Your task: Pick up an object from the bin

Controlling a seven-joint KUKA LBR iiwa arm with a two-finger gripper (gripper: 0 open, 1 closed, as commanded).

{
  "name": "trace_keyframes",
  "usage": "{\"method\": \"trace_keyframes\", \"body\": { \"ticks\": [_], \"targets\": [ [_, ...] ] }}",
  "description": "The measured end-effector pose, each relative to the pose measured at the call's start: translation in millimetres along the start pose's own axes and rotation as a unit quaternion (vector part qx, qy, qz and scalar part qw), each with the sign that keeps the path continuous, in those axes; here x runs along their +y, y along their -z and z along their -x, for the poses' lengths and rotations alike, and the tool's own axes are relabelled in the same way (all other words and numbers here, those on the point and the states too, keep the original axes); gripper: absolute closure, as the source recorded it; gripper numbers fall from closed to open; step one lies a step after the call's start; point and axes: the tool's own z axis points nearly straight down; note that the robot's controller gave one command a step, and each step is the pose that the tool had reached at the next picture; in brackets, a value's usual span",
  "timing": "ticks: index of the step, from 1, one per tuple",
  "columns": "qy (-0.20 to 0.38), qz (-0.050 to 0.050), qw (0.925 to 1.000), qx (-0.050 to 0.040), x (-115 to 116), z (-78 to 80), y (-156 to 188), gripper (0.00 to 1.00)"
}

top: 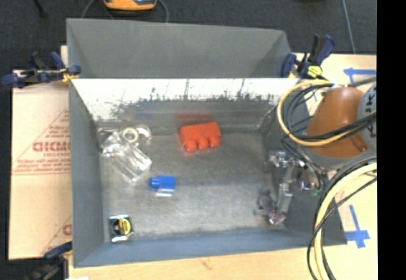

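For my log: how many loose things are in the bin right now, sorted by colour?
Orange-red block: 1
Blue piece: 1
Clear plastic cluster: 1 (possibly several pieces; cannot tell)
Black-and-yellow tape measure: 1
Total: 4

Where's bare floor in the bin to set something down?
Widest bare floor: between the blue piece, the orange block and the gripper. Crowded left: clear plastic piece, tape measure in the near-left corner.
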Motion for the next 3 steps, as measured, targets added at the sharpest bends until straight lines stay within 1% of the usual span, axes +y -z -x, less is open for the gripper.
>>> {"method": "trace_keyframes", "body": {
  "ticks": [1, 2, 3],
  "targets": [
    [0.171, 0.000, 0.9853, -0.0019, -6, -41.1, 1, 0.00],
    [0.172, -0.001, 0.9850, -0.0011, -6, -41.6, 0, 1.00],
    [0.185, -0.001, 0.9827, -0.0035, 7, -50.8, 153, 1.00]
  ]
}}
